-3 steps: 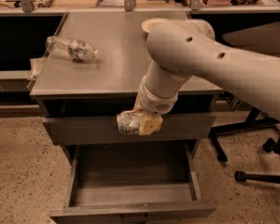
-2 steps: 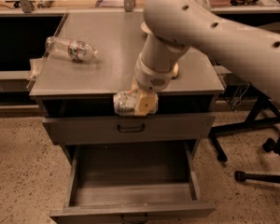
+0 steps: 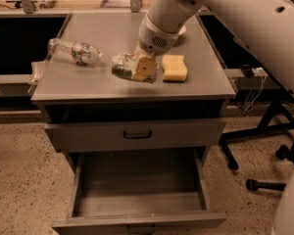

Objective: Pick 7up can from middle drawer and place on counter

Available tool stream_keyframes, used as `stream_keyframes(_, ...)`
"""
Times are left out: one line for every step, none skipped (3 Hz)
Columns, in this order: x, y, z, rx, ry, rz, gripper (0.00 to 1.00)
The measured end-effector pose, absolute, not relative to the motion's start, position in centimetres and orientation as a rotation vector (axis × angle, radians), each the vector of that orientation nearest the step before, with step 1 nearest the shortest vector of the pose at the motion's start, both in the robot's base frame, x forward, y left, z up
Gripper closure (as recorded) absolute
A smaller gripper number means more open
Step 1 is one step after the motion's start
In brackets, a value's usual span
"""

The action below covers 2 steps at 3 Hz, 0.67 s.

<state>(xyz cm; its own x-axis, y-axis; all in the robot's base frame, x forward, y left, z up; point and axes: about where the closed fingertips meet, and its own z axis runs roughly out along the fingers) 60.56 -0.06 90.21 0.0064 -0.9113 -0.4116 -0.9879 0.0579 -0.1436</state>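
My gripper (image 3: 132, 68) is shut on the 7up can (image 3: 121, 65), a small silvery can with green markings, held on its side just above the counter (image 3: 88, 80) near its middle front. The white arm comes down from the upper right. The middle drawer (image 3: 137, 199) stands pulled open below, its flat grey floor bare, with a dark handle at its front edge.
A clear plastic bottle (image 3: 74, 51) lies on the counter's left. A yellow sponge (image 3: 174, 67) lies right of the gripper. A shut drawer front with a black loop handle (image 3: 137, 134) is above the open drawer. Black chair legs (image 3: 264, 151) stand at the right.
The gripper has lifted the can from in front of the upper drawer up and back over the counter top.
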Motion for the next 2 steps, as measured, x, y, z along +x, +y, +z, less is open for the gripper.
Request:
stream_keyframes(65.1,0.6,90.0,-1.668,2.088,0.468,0.74)
stream_keyframes(68.1,1.1,88.5,-1.484,2.270,0.532,0.50)
